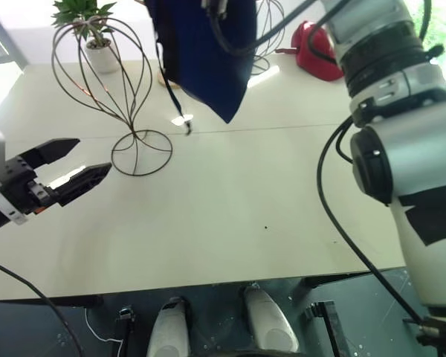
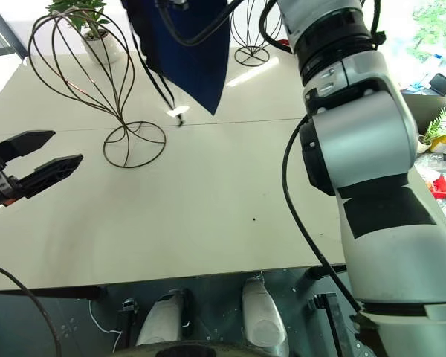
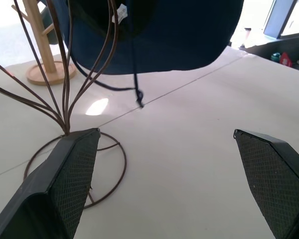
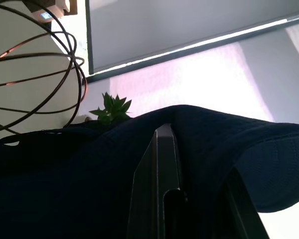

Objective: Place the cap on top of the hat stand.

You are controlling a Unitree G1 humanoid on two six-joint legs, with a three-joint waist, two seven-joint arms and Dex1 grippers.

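Left gripper (image 1: 80,162) jaws apart, empty, low at the near-left table (image 1: 230,201) edge. Wire hat stand (image 1: 108,82) just beyond it. Right gripper (image 4: 189,164) clamped on the navy cap (image 1: 204,52), which hangs in the air right of the stand, chin cord (image 1: 175,100) dangling.

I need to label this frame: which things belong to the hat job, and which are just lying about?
In the job: cap, held up by right hand; hat stand.
Lying about: red cap, potted plant, smaller wire stand, wooden stand.
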